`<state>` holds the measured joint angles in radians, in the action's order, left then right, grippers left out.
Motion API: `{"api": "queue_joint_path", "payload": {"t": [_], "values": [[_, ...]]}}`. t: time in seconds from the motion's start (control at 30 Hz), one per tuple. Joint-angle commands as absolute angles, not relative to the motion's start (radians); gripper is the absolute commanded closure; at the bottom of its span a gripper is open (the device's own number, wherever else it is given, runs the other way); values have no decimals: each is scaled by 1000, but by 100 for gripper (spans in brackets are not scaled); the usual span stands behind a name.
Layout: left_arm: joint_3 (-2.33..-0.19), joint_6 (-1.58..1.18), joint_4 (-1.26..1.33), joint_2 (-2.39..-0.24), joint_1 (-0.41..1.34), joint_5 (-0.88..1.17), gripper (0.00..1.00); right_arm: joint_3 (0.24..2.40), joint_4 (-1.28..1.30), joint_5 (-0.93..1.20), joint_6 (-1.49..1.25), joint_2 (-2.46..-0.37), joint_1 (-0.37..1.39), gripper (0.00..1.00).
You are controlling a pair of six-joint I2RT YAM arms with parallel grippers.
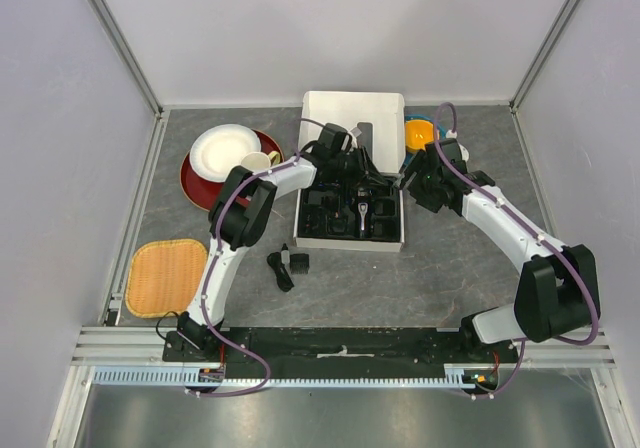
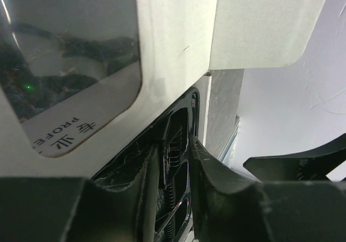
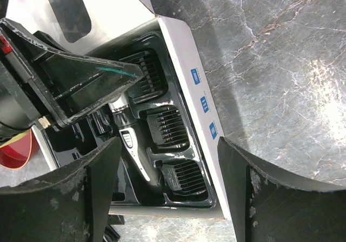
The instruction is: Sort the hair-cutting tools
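The black-and-silver clipper (image 3: 134,151) lies in the black tray (image 1: 350,236) of the white box (image 3: 186,64). Three black comb attachments (image 3: 168,126) fill the tray's right-hand pockets. Another comb attachment (image 1: 299,262) and a thin black brush (image 1: 279,270) lie on the table in front of the box. My left gripper (image 1: 345,173) hangs low over the tray's far end by the lid; its fingers (image 2: 216,188) stand slightly apart with only the tray showing in the gap. My right gripper (image 3: 168,145) hovers open over the box's right edge, holding nothing.
The box lid (image 1: 352,116) stands open at the back. A red plate (image 1: 195,183) with a white plate and a cup sits at the back left. A woven orange mat (image 1: 165,276) lies at the near left, and an orange dish (image 1: 420,130) sits behind the right gripper.
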<state>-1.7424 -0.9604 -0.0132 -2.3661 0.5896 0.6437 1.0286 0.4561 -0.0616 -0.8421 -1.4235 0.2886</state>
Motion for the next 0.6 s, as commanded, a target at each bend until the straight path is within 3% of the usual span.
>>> {"api": "queue_joint_path", "payload": {"t": [0.0, 0.33, 0.57], "values": [[-1786, -874, -86, -2323, 595, 595, 64, 1049, 433, -80, -853, -1385, 282, 21], [-1833, -773, -248, -2243, 595, 477, 50, 1057, 437, -74, -830, -1396, 281, 20], [-1833, -726, -319, -2197, 594, 427, 52, 1088, 434, -54, -790, -1422, 281, 23]]}}
